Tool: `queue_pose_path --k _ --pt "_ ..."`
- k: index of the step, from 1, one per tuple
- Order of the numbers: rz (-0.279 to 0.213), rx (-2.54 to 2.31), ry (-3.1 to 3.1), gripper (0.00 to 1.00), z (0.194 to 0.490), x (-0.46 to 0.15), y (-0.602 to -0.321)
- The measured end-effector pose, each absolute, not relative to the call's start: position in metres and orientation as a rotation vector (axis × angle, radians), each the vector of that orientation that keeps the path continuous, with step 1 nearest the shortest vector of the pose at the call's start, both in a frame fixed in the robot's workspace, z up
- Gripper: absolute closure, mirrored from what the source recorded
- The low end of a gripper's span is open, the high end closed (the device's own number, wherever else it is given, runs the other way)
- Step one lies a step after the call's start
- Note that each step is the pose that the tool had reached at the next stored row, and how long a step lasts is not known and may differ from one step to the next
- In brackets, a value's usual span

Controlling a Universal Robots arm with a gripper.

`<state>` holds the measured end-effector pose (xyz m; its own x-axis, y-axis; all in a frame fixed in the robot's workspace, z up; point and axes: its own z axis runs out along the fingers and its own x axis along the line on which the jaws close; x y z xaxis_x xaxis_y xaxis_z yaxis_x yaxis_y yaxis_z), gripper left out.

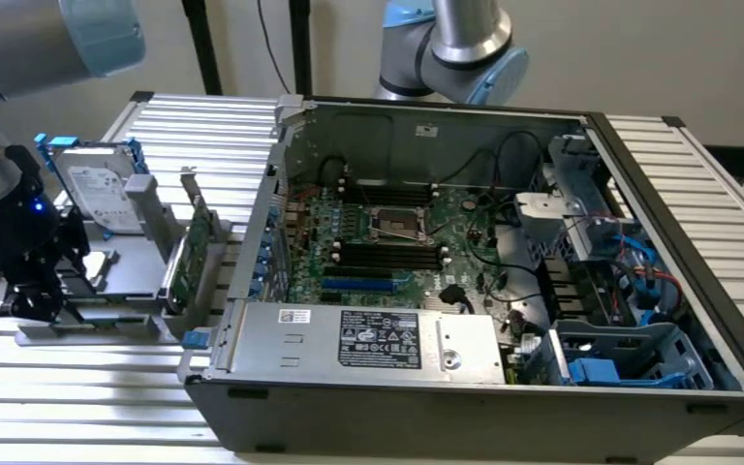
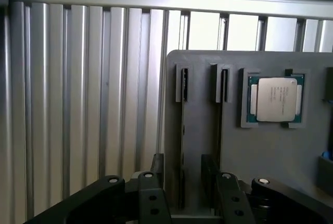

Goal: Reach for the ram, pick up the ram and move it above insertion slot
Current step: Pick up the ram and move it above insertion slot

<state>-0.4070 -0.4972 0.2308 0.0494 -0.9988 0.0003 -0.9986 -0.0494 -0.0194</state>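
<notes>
**Reach phase: gripper over ram in holder**

Gripper (image 2: 183, 185) is hanging low over the grey holder (image 2: 270, 161), jaws standing part open and gripping nothing. Fingers (image 2: 156, 193) are straddling one long slot of the holder. I'm reading the thin dark line in that slot as the ram (image 2: 182, 140) seen edge-on; can't make out green from this angle. No finger contact w/ it as far as I can tell. A second slot is lying just beside it, then a CPU (image 2: 276, 99) in its recess.

Ext. view: work is happening at that view's left, well apart from the open PC case (image 1: 476, 387) and its memory slots (image 1: 386, 254). A tall expansion card (image 1: 191, 254) is standing between.

Risks (my judgement):
- Fingers off-centre, so one pad is hitting the slot wall or closing on holder, not ram.
- Grip too shallow on a thin edge, so the stick is tilting or slipping on lift.
- Lift not straight, so the ram is binding in the slot and dragging the holder.
- Low transit, so it's clipping the card or the case wall.
</notes>
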Motion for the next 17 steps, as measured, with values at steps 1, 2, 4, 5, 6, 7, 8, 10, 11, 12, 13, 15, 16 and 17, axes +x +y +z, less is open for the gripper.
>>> queue_pose_path --k 1,2,4,5,6,7,8,10,11,12,13,15,16,17 --pt "-0.02 -2.265 2.156 0.58 0.229 -0.407 -0.497" --pt "-0.019 -2.265 2.155 0.58 0.227 -0.407 -0.497" --pt "-0.018 -2.264 2.155 0.58 0.224 -0.407 -0.497" --pt "-0.017 -2.263 2.154 0.58 0.222 -0.407 -0.498" --pt "-0.016 -2.263 2.154 0.58 0.22 -0.407 -0.498" --pt "-0.015 -2.263 2.154 0.58 0.219 -0.406 -0.498" --pt "-0.014 -2.263 2.154 0.58 0.217 -0.406 -0.498" --pt "-0.012 -2.264 2.155 0.58 0.215 -0.407 -0.498" --pt "-0.011 -2.264 2.155 0.58 0.213 -0.407 -0.498" --pt "-0.01 -2.264 2.155 0.58 0.212 -0.406 -0.498" --pt "-0.009 -2.264 2.155 0.58 0.211 -0.406 -0.498" --pt "-0.006 -2.264 2.155 0.58 0.208 -0.406 -0.498" --pt "-0.005 -2.264 2.155 0.58 0.207 -0.406 -0.498" --pt "-0.003 -2.264 2.155 0.58 0.206 -0.406 -0.498"
